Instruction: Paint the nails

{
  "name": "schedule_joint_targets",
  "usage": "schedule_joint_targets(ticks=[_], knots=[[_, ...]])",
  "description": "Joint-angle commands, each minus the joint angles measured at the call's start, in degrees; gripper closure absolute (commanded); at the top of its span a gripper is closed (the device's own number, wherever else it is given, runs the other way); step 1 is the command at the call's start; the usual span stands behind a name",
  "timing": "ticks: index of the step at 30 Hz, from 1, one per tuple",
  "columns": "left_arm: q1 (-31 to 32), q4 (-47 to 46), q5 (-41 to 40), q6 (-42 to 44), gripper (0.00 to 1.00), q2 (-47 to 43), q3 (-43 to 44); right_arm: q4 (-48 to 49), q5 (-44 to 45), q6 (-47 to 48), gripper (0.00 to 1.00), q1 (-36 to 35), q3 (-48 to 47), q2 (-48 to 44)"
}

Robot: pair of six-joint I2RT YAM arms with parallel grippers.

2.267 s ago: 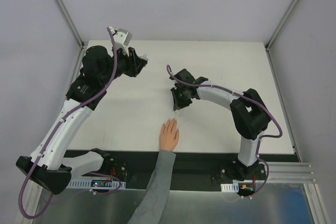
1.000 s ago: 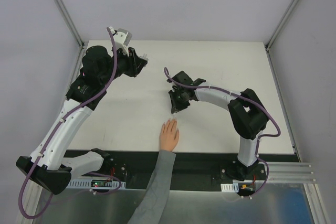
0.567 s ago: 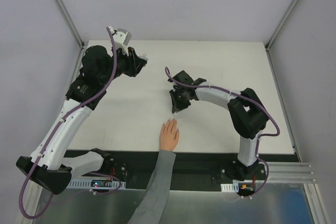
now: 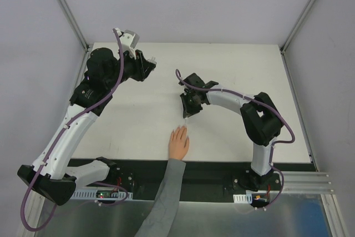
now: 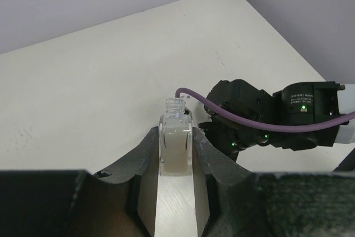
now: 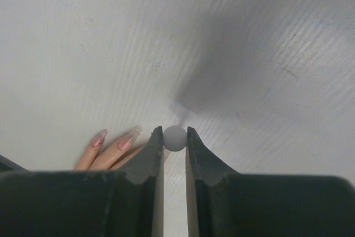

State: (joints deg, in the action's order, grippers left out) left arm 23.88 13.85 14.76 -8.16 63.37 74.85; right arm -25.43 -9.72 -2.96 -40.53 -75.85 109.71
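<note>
Right gripper (image 4: 188, 110) has edged slightly toward 3 o'clock; nothing else has shifted. It pinches a small pale round knob (image 6: 175, 137). The nails (image 6: 100, 137) tip the hand (image 4: 178, 143), lying flat at the gripper's 6 o'clock near the table's (image 4: 238, 70) front edge. Left gripper (image 5: 176, 154), at 10 o'clock, clamps an open clear bottle (image 5: 176, 140).

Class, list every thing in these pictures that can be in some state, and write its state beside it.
left gripper: shut on the bottle.
bottle: uncapped, upright.
right gripper: shut on the cap.
cap: off the bottle, close to the nails.
hand: flat on the table, fingers together.
nails: long, pinkish; fresh paint cannot be told.
</note>
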Motion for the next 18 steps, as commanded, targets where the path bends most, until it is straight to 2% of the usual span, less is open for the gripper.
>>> schedule_joint_targets(ticks=[1, 5, 8, 9, 12, 13, 15, 18], knots=[[-0.8, -3.7, 1.3, -0.1, 1.00, -0.4, 2.1, -3.4, 2.6, 0.6, 0.99, 1.3, -4.1, -2.4], [-0.9, -4.7, 4.0, 0.0, 1.00, -1.3, 1.0, -5.9, 2.5, 1.6, 1.00, 3.8, -6.1, -6.2], [-0.9, -6.7, 9.9, -0.7, 1.00, -2.0, -0.4, -8.9, 1.3, 2.6, 1.00, 5.7, -7.9, -10.7], [-0.9, -7.7, 15.3, -0.9, 1.00, -2.2, -0.8, -10.4, -0.2, 2.6, 0.99, 6.3, -8.4, -13.4], [-0.9, -11.2, 24.3, -2.8, 1.00, -2.2, -1.7, -12.4, -6.0, 1.4, 0.99, 8.4, -10.9, -17.9], [-0.8, -13.6, 30.5, -4.4, 1.00, -2.5, -2.3, -12.4, -8.1, 0.4, 0.99, 9.6, -11.5, -20.7], [-0.8, -17.1, 34.5, -6.2, 1.00, -2.7, -4.6, -12.4, -14.8, -2.3, 0.99, 10.3, -14.6, -22.9], [-0.8, -20.7, 36.3, -8.1, 1.00, -4.4, -7.7, -12.9, -20.1, -5.1, 0.99, 10.2, -19.6, -25.7]])
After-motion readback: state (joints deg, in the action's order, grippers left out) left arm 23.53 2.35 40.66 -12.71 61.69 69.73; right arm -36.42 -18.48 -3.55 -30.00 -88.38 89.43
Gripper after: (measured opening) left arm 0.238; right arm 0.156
